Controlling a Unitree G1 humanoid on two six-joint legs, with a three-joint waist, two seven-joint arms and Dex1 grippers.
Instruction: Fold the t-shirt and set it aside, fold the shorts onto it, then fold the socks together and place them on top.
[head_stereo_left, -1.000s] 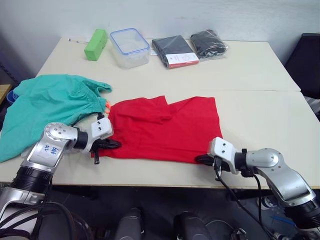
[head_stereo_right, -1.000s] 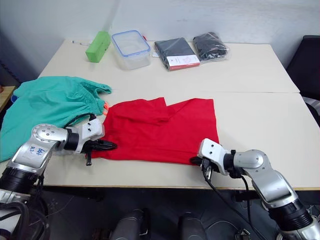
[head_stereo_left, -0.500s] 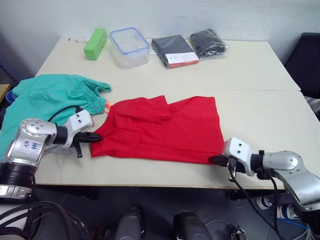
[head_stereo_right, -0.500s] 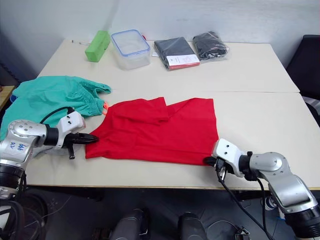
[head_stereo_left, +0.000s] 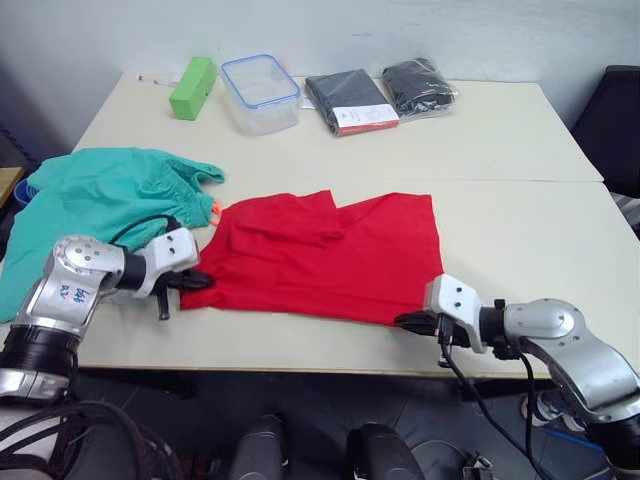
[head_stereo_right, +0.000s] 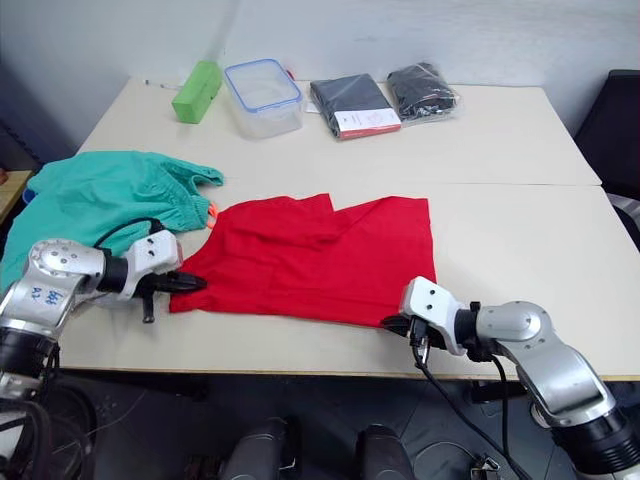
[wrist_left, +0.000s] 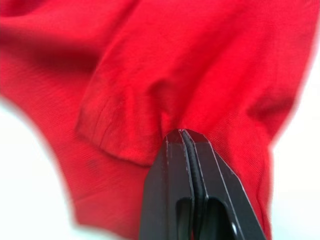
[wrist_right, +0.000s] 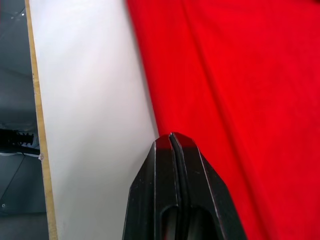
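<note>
Left arm (head_stereo_left: 72, 292): silver-grey rounded metal housing, blue handwritten marking | Right arm (head_stereo_left: 560, 335): same silver casing | Wrists: white blocks, black collars | Grippers: two black fingers | Cables: black, looped at each wrist

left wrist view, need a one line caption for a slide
Left gripper, black fingers shut, pinching a bunched fold of the bright red cloth t-shirt above the pale tabletop.
</note>
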